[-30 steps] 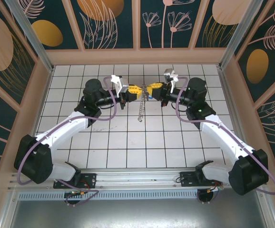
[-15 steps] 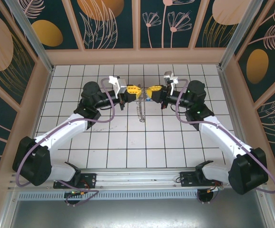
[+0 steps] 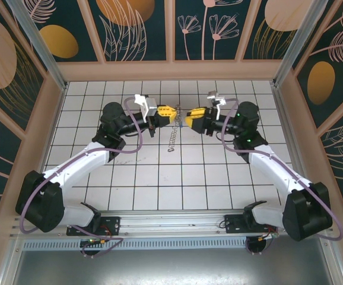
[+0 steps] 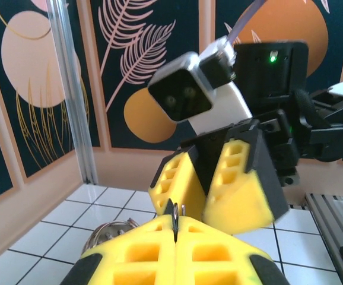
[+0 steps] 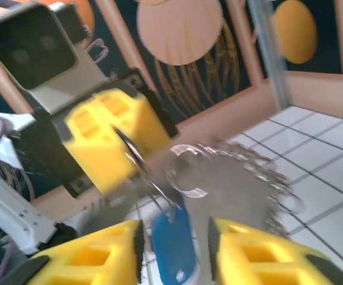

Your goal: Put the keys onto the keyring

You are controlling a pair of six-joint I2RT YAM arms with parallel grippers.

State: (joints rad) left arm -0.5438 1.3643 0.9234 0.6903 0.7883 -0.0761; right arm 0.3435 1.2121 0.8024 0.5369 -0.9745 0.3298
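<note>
Over the far middle of the table my left gripper (image 3: pixel 171 113) is shut on the thin wire of the keyring (image 3: pixel 172 134), whose long silvery coil hangs below. In the left wrist view the wire's edge sticks out between the closed fingertips of the left gripper (image 4: pixel 175 221). My right gripper (image 3: pixel 187 117) faces it from the right, open. In the right wrist view the blue-headed key (image 5: pixel 172 249) hangs from the keyring's loop (image 5: pixel 137 161) between the parted fingers of the right gripper (image 5: pixel 174 228), touching neither. The silvery coil curves behind, blurred.
White tiled table (image 3: pixel 159 178) with a wooden wall (image 3: pixel 171 70) close behind the grippers and metal posts (image 3: pixel 35 41) at the corners. Both arms reach inward from the near edge, their wrists almost nose to nose.
My right gripper has opened and let go of the blue key, drawing back slightly to the right. The left gripper keeps its hold; the hanging coil swung a little left.
</note>
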